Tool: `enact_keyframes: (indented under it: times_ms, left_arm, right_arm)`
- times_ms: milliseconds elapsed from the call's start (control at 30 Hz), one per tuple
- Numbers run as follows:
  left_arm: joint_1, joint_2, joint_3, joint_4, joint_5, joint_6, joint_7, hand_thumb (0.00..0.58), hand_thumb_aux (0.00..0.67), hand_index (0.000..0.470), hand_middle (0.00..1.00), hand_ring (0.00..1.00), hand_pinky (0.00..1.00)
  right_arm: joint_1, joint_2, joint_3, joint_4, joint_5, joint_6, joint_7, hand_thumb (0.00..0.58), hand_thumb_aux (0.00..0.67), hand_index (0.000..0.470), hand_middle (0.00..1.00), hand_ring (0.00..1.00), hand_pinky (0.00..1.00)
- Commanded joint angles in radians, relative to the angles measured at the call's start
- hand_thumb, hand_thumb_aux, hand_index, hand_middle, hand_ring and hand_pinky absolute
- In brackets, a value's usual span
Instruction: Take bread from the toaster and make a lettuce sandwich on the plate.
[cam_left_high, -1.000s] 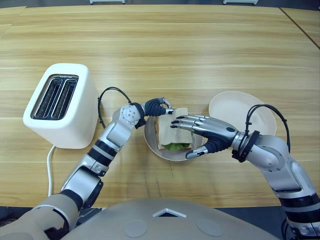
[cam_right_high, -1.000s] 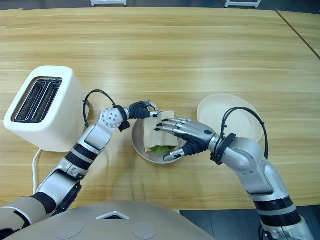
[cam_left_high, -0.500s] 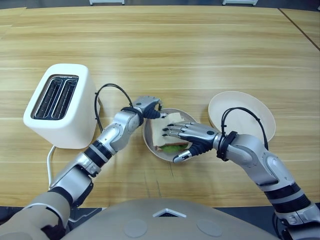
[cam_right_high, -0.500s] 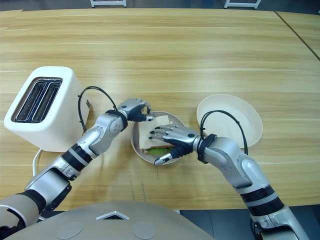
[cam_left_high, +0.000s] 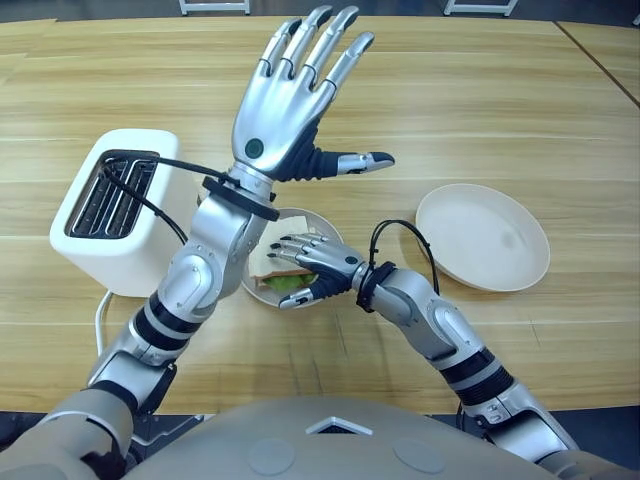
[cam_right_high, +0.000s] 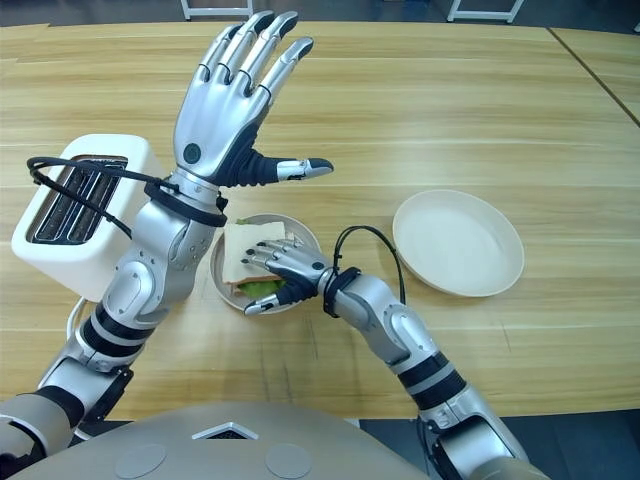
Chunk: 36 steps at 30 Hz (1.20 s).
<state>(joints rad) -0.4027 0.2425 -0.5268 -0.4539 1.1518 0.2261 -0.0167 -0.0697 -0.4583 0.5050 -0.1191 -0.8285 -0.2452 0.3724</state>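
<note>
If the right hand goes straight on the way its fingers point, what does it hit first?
Probably the left forearm, which crosses just beyond the sandwich under the right hand; the toaster lies behind. Depth is unclear, so it might pass beneath.

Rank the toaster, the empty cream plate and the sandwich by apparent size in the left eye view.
1. toaster
2. empty cream plate, somewhat smaller
3. sandwich, smallest, though partly covered by the right hand
</note>
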Motion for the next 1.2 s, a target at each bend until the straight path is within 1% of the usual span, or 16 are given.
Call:
enact_keyframes:
  times_ms: [33,100,133,167,200,233,267,300,333,367,400,433,633,833,1033,1200]
  left_arm:
    - [0.123,-0.003,0.036,-0.119,-0.064,-0.014,-0.081,0.000,0.000,0.000,0.00,0.00,0.00]
    - [0.191,0.003,0.067,-0.187,-0.121,-0.022,-0.121,0.000,0.000,0.000,0.00,0.00,0.00]
    - [0.226,0.012,0.085,-0.222,-0.154,-0.027,-0.147,0.116,0.071,0.050,0.00,0.00,0.00]
    - [0.260,0.018,0.107,-0.259,-0.190,-0.029,-0.168,0.152,0.095,0.066,0.00,0.00,0.00]
    - [0.296,0.021,0.132,-0.298,-0.239,-0.026,-0.198,0.265,0.176,0.123,0.00,0.00,0.00]
    - [0.328,0.024,0.159,-0.337,-0.287,-0.025,-0.223,0.484,0.397,0.278,0.00,0.00,0.00]
    - [0.358,0.024,0.189,-0.371,-0.342,-0.017,-0.251,0.511,0.439,0.308,0.00,0.00,0.00]
    - [0.385,0.030,0.222,-0.402,-0.404,-0.019,-0.275,0.580,0.670,0.470,1.00,1.00,1.00]
    - [0.410,0.038,0.252,-0.421,-0.455,-0.017,-0.299,0.580,0.670,0.470,1.00,1.00,1.00]
    - [0.437,0.052,0.277,-0.433,-0.500,-0.025,-0.322,0.580,0.670,0.470,1.00,1.00,1.00]
    - [0.467,0.067,0.297,-0.443,-0.537,-0.032,-0.342,0.580,0.670,0.470,1.00,1.00,1.00]
    - [0.498,0.086,0.313,-0.450,-0.572,-0.043,-0.363,0.580,0.670,0.470,1.00,1.00,1.00]
    - [0.717,0.283,0.362,-0.394,-0.629,-0.207,-0.462,0.580,0.670,0.470,1.00,1.00,1.00]
    - [0.771,0.387,0.117,-0.013,-0.430,-0.390,-0.478,0.580,0.670,0.470,1.00,1.00,1.00]
    - [0.658,0.323,0.001,0.222,-0.290,-0.406,-0.433,0.580,0.670,0.470,1.00,1.00,1.00]
    - [0.436,0.200,-0.016,0.472,-0.246,-0.370,-0.302,0.580,0.670,0.470,1.00,1.00,1.00]
  right_arm:
    - [0.036,-0.056,-0.017,0.023,-0.044,0.055,0.027,0.000,0.000,0.000,0.00,0.00,0.00]
    - [0.047,-0.066,-0.063,-0.052,-0.015,0.062,0.022,0.000,0.000,0.000,0.00,0.00,0.00]
    - [0.056,-0.072,-0.095,-0.101,0.014,0.065,0.024,0.000,0.000,0.000,0.00,0.00,0.00]
    - [0.069,-0.074,-0.135,-0.159,0.064,0.072,0.033,0.000,0.000,0.000,0.00,0.00,0.00]
    - [0.080,-0.071,-0.181,-0.222,0.124,0.085,0.043,0.000,0.000,0.000,0.00,0.00,0.00]
    - [0.087,-0.071,-0.228,-0.281,0.186,0.097,0.054,0.000,0.000,0.000,0.00,0.00,0.00]
    - [0.089,-0.064,-0.278,-0.333,0.252,0.117,0.063,0.000,0.000,0.000,0.00,0.00,0.00]
    - [0.088,-0.059,-0.328,-0.379,0.323,0.140,0.075,0.374,0.271,0.190,0.00,0.00,0.00]
    - [0.090,-0.061,-0.367,-0.413,0.384,0.155,0.089,0.580,0.670,0.470,0.01,0.01,0.01]
    - [0.096,-0.063,-0.400,-0.441,0.436,0.169,0.099,0.580,0.670,0.470,0.24,0.24,0.24]
    - [0.106,-0.069,-0.422,-0.465,0.480,0.179,0.114,0.580,0.670,0.470,0.87,0.87,0.87]
    - [0.123,-0.078,-0.439,-0.487,0.518,0.189,0.132,0.580,0.670,0.470,1.00,1.00,1.00]
    - [0.337,-0.162,-0.363,-0.358,0.554,0.106,0.218,0.580,0.670,0.470,1.00,1.00,1.00]
    - [0.427,-0.186,-0.225,-0.222,0.279,-0.038,0.103,0.580,0.670,0.470,1.00,1.00,1.00]
    - [0.370,-0.156,-0.108,-0.108,-0.008,-0.093,-0.048,0.580,0.670,0.470,1.00,1.00,1.00]
    - [0.198,-0.067,-0.021,0.065,-0.226,-0.052,-0.237,0.580,0.670,0.470,1.00,1.00,1.00]
